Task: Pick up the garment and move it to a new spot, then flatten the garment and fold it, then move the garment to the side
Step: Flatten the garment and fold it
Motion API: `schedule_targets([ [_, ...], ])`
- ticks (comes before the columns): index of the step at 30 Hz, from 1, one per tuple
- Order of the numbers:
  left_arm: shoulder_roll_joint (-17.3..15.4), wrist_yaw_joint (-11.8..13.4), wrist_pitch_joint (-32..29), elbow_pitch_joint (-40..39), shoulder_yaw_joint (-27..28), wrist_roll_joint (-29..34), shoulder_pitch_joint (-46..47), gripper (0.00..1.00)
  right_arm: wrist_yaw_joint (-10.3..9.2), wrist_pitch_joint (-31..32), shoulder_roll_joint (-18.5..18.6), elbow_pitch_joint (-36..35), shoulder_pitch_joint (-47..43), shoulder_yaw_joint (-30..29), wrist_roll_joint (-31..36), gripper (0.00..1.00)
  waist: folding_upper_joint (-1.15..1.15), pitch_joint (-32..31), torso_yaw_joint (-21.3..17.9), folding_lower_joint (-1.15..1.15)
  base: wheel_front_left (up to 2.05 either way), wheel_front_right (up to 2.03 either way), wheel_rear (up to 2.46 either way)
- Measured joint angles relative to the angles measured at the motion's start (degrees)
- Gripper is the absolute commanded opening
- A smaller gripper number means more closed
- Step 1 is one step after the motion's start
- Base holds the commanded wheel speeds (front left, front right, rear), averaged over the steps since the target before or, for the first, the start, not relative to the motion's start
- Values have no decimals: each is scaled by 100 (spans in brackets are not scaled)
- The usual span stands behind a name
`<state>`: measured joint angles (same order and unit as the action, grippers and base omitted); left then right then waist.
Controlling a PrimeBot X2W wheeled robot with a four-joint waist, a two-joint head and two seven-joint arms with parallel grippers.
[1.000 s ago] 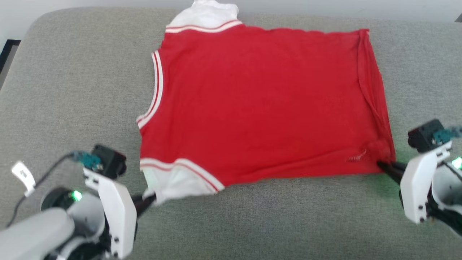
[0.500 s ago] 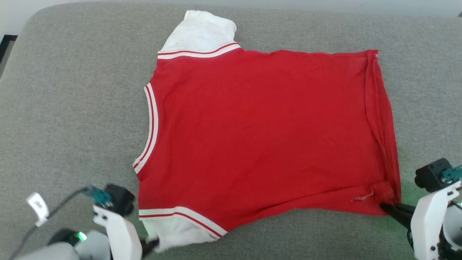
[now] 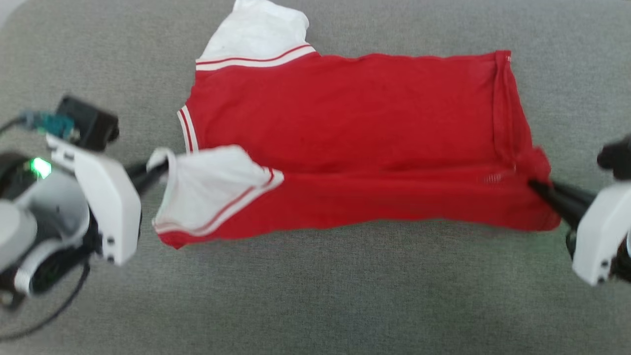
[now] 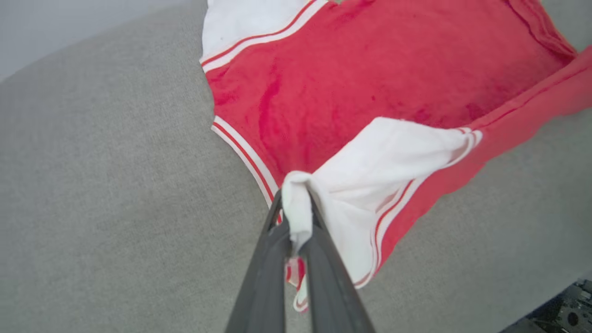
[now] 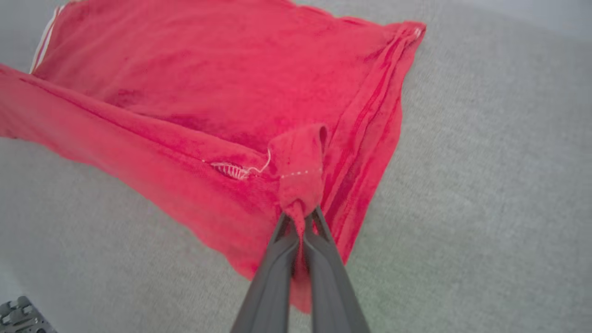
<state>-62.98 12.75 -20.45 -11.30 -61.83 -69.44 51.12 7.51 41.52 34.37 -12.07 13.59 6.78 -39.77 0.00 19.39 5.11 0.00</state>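
The garment (image 3: 355, 123), a red jersey with white sleeves and striped bands, lies on the grey cushion with its near edge lifted and turned back over the body. My left gripper (image 3: 157, 168) is shut on the near white sleeve (image 4: 370, 157), pinching a fold of it between the fingers (image 4: 263, 259). My right gripper (image 3: 535, 186) is shut on the near red hem corner (image 5: 300, 171). The lifted edge stretches as a red band (image 3: 394, 202) between the two grippers. The far sleeve (image 3: 256, 29) lies flat at the back.
The grey fabric cushion (image 3: 315, 296) extends all around the garment, with wide room in front and to the left. A dark cable (image 3: 49, 315) hangs from my left arm at the lower left.
Both grippers have lifted the near edge and carried it away from me over the garment's body. The head camera has also shifted between frames.
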Motion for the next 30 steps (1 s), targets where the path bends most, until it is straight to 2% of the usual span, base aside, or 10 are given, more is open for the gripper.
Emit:
schedule_targets([
  [9,1055,-761,-230,1791,-1,417,980,0,0,-201,-71,1039,1512,501,282,0,0,433,-56,0,0,0,0],
  [17,1951,-1440,-155,3590,-56,204,1154,0,0,-581,-308,2406,2409,1280,279,0,0,783,-106,0,0,0,0],
  [21,2247,-1637,-177,4278,-65,74,1170,0,0,-815,-332,2847,2747,1579,154,0,0,822,-130,0,0,0,0],
  [22,2298,-1650,-155,4407,-36,60,1185,13,1,-866,-331,2919,2800,1637,137,7,0,816,-132,0,0,0,0],
  [23,2335,-1682,-115,4513,-15,30,1200,40,1,-913,-313,2971,2833,1695,112,26,0,803,-132,0,0,0,0],
  [24,2353,-1693,-109,4586,-4,15,1207,100,1,-950,-285,3006,2850,1766,98,79,0,785,-131,0,0,0,0],
  [25,2357,-1706,-89,4653,10,-35,1208,100,2,-971,-267,3050,2865,1790,88,100,0,760,-131,0,0,0,0],
  [30,2174,-1712,-12,4577,71,-65,1207,100,2,-1283,-144,3064,2782,1592,43,100,0,581,-126,0,0,0,0],
])
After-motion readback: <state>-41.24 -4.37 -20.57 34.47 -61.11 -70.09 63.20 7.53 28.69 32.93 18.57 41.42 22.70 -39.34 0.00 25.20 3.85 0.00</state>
